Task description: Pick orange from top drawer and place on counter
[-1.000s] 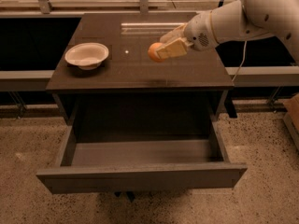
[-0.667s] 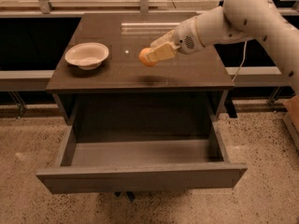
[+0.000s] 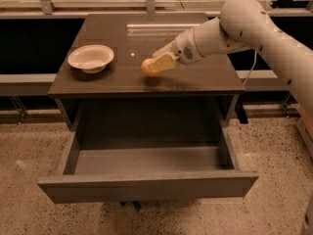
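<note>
Camera view: my gripper [image 3: 157,64] releasing orange [image 3: 147,68], low over counter [image 3: 200,77] (bowl [image 3: 91,58] well apart, same counter); top drawer [image 3: 146,187] open.

The robot's gripper [image 3: 155,65], over the front middle of the dark glossy stone-like counter [image 3: 205,75], is releasing a small round orange fruit [image 3: 147,67]. One pale yellow finger [image 3: 164,61] covers the fruit's right side, and the other is partly hidden behind it. I cannot tell whether the fruit touches the top. The white jointed arm [image 3: 274,33] runs off the right edge. The back of the wide grey drawer [image 3: 146,187] is lost in shadow under the counter.
</note>
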`<state>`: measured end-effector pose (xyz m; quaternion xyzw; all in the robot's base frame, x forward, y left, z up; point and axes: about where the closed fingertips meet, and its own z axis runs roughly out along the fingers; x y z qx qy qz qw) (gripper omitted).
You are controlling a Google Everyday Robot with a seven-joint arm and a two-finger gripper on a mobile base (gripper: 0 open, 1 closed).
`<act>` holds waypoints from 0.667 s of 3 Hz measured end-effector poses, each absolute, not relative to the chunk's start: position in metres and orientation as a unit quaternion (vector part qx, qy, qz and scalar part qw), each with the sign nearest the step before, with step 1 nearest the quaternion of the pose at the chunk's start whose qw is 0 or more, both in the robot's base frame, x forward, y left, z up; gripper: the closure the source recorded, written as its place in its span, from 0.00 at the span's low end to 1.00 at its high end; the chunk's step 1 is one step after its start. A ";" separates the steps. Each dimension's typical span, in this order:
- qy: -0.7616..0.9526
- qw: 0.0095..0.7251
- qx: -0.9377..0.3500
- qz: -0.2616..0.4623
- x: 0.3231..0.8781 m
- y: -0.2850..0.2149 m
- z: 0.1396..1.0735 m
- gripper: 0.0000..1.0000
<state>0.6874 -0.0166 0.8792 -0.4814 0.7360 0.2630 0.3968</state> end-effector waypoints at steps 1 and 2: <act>0.737 0.399 -0.479 0.258 0.688 -0.014 0.870 0.53; 0.741 0.395 -0.481 0.252 0.688 -0.010 0.861 0.30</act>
